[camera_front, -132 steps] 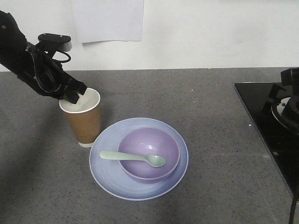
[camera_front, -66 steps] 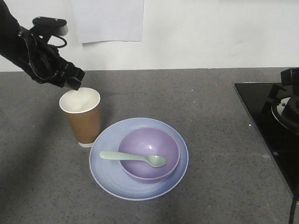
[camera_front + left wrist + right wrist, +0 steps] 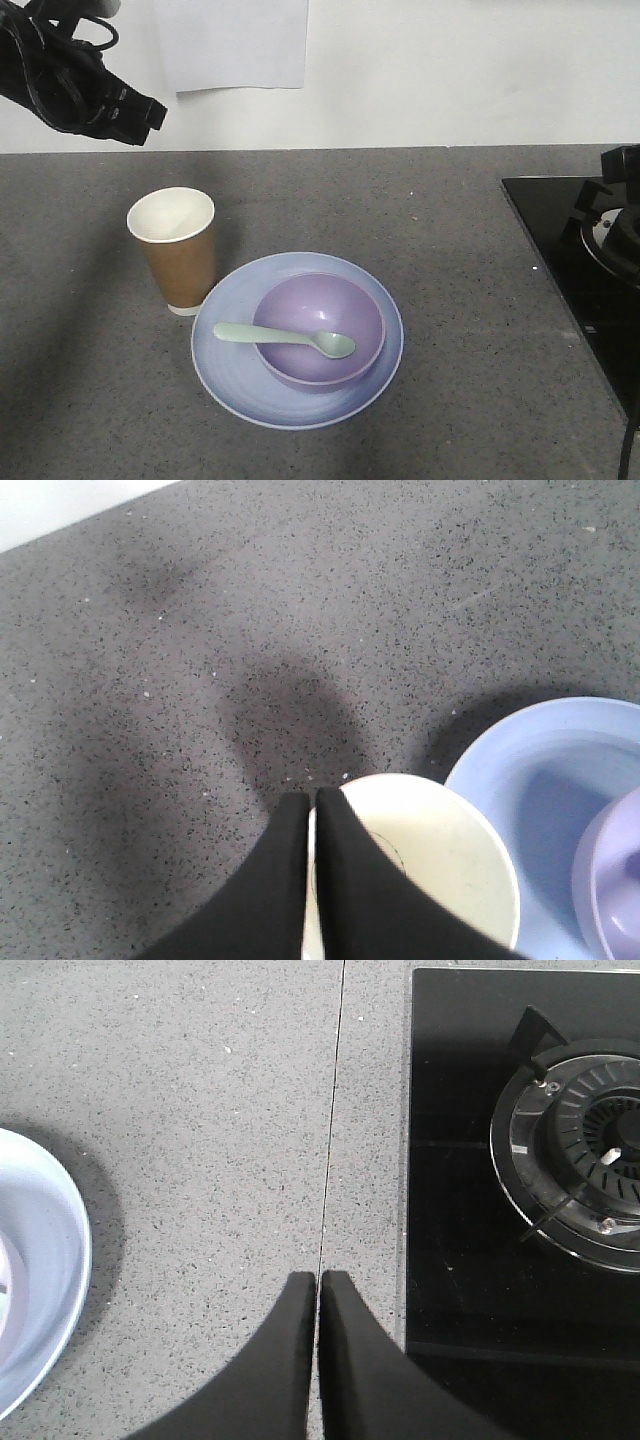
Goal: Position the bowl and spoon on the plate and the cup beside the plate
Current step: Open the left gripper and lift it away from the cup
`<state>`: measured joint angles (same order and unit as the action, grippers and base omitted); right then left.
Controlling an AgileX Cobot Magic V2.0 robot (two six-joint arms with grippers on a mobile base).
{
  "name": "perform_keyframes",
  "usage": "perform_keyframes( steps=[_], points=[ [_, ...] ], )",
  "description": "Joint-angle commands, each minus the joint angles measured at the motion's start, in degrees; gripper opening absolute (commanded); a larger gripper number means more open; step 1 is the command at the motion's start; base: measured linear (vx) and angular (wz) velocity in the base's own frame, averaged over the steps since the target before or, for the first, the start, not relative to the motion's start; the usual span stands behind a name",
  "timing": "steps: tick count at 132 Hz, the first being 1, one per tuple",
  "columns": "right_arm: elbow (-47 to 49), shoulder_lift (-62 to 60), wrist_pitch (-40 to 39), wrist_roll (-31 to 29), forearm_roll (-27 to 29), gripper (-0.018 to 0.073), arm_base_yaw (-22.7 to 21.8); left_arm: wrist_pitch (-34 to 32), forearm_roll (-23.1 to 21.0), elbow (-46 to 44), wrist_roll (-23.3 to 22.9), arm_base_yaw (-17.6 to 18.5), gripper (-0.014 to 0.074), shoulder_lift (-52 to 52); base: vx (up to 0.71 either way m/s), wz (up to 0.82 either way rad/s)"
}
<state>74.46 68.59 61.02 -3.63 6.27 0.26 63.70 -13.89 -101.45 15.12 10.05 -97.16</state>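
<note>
Left claw (image 3: 150, 112) is holding still above the cup (image 3: 176, 248), fingers pressed together, gripping nothing; a second ago it was down at the rim. Cup is standing upright on the tabletop (image 3: 450, 220), just beside the plate (image 3: 225, 370). Bowl (image 3: 320, 325) is sitting on the plate, spoon (image 3: 285, 338) lying across the bowl. Right claw (image 3: 319, 1285) is hanging closed near the stove (image 3: 520, 1160). Arrangement appears complete.

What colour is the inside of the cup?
White, best seen in the front view: cup.
</note>
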Motion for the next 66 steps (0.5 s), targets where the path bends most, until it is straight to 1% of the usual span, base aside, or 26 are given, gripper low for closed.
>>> perform_keyframes(
  steps=[1,11,66],
  points=[
    [1.62,-1.32,-2.88,-0.51,0.14,-0.0001,-0.33,-3.08,-1.23,-1.72,-0.56,0.24,-0.0008,2.64,0.00,0.00],
    [1.62,-1.32,-2.88,-0.51,0.14,-0.0001,-0.33,-1.96,-1.25,-1.72,-0.56,0.24,-0.0008,2.64,0.00,0.00],
    [1.62,-1.32,-2.88,-0.51,0.14,-0.0001,-0.33,-1.96,-1.25,-1.72,-0.56,0.24,-0.0008,2.64,0.00,0.00]
  ],
)
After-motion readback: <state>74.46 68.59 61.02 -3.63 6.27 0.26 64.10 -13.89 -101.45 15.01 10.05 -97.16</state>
